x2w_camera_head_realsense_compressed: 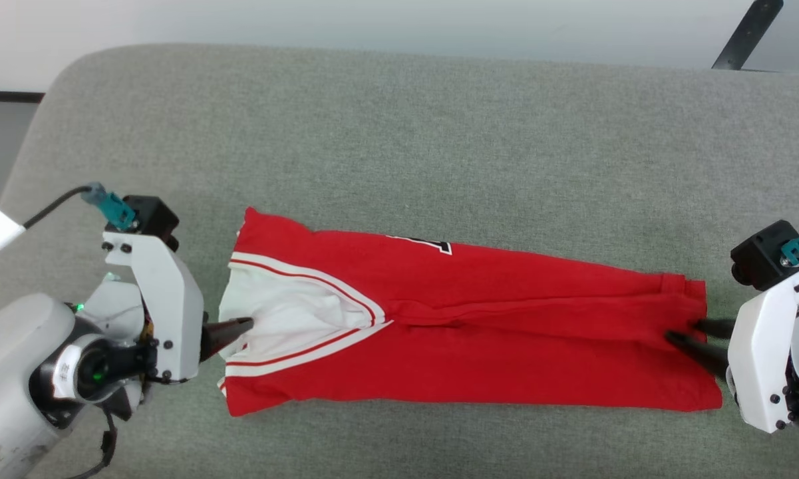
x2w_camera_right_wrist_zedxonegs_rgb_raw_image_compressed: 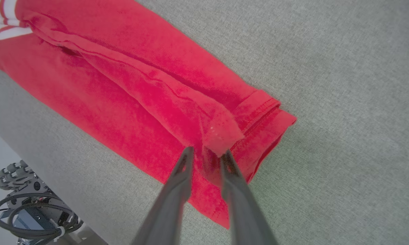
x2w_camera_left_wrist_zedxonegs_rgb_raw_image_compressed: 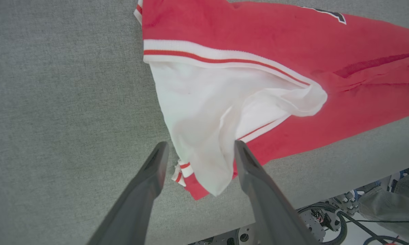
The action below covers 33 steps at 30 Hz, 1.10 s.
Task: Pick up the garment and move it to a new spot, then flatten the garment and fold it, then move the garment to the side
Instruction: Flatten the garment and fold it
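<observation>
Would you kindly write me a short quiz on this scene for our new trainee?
1. True or false: the jersey T-shirt lies fully spread out, both sleeves extended.
2. What lies between the open left gripper's fingers? A) white sleeve B) a sock C) a belt
3. Which end of the shirt is the right gripper at?
Key: 1 false, it is folded lengthwise; 2 A; 3 the red bottom hem.
</observation>
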Motion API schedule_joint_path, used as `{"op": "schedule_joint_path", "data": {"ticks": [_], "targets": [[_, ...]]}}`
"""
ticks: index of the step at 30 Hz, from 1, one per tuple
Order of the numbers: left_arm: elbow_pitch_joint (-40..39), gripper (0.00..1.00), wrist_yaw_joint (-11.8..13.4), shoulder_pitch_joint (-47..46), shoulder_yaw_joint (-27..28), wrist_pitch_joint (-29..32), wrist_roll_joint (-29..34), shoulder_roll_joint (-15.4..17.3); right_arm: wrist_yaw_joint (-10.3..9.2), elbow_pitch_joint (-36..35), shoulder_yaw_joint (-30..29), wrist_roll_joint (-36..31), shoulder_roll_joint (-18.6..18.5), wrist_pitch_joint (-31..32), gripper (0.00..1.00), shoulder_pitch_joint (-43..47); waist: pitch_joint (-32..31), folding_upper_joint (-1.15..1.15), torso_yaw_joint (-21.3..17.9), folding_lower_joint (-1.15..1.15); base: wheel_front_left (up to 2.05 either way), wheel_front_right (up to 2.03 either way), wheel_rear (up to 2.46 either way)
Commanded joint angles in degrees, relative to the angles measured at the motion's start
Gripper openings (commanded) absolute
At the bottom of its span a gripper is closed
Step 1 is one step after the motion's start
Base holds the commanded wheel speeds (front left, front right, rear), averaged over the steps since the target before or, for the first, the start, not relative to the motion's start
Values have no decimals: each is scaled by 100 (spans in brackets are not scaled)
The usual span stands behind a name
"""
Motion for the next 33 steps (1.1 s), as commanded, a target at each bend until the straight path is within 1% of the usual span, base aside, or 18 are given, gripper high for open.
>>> {"op": "schedule_joint_path", "data": {"ticks": [1,6,9,10,11,15,16,23,28,30,31,33], "targets": [[-12,100,11,-18,12,-18,2,31,-9,-16,-48,-45,35,12,100,21,-41,0,20,0,0,0,0],[-92,100,9,132,16,-156,25,64,-9,-87,-159,-120,89,54,100,177,-198,0,64,0,0,0,0],[-195,100,33,325,91,-524,76,107,-9,-179,-310,-167,178,-86,100,329,-377,0,69,0,0,0,0],[-195,100,33,325,91,-524,76,107,-9,-179,-310,-167,178,-86,100,329,-377,0,69,0,0,0,0],[-257,100,7,479,157,-851,100,103,-9,-215,-404,-207,259,-214,100,458,-478,0,66,0,0,0,0],[-358,100,-29,838,328,-1684,213,121,-9,-331,-562,-317,434,-584,100,745,-708,0,47,0,0,0,0],[-358,100,-29,838,328,-1684,213,121,-9,-331,-562,-317,434,-584,100,745,-708,0,47,0,0,0,0],[-492,100,-14,1753,652,-3484,406,132,-9,-366,-667,-609,814,-1729,100,1173,-1083,0,-5,0,0,0,0],[-477,100,107,2459,948,-4853,507,70,-9,-221,-739,-920,1025,-2507,100,1433,-1295,0,21,0,0,0,0],[-451,100,177,2775,1062,-5176,554,51,-9,-106,-797,-1032,1120,-2708,100,1538,-1365,0,38,0,0,0,0],[-461,100,165,2918,1157,-5270,576,14,-9,-54,-794,-1070,1138,-2768,100,1584,-1390,0,47,0,0,0,0],[-418,100,244,3221,1434,-5356,722,-68,-9,77,-855,-1135,1174,-2811,100,1702,-1440,0,87,0,0,0,0]]}}
